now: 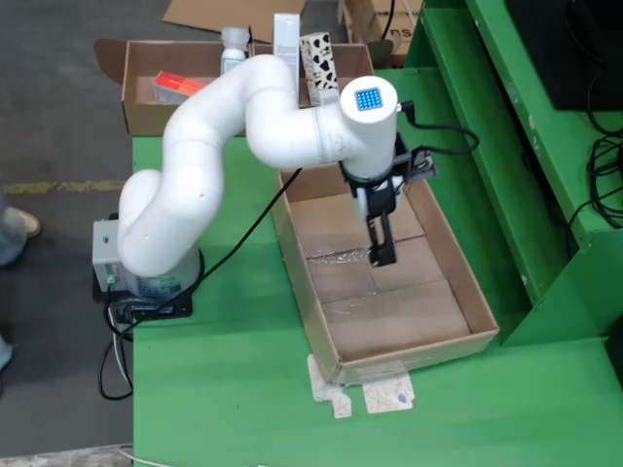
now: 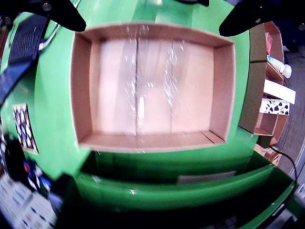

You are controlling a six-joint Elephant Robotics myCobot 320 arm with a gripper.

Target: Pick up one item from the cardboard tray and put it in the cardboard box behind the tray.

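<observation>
Arm poised over a bare cardboard tray, items sitting in the box beyond

The fixed view shows the white arm point(image 1: 243, 126) and its black fingers point(image 1: 382, 255) pointing down into the cardboard tray point(image 1: 458, 268) on the green counter point(image 1: 224, 389); whether they are parted there, I cannot tell. The riding view shows two dark fingertips point(image 2: 64, 14) spread wide at the top corners, released, grasping nothing, with only taped seams below them. Beyond the fingers, the cardboard box point(image 1: 141, 97) holds four items: an orange pack point(image 1: 177, 86), a white bottle point(image 1: 234, 49), a white carton point(image 1: 287, 39) and a cow-patterned carton point(image 1: 319, 66). No writing is legible.
</observation>
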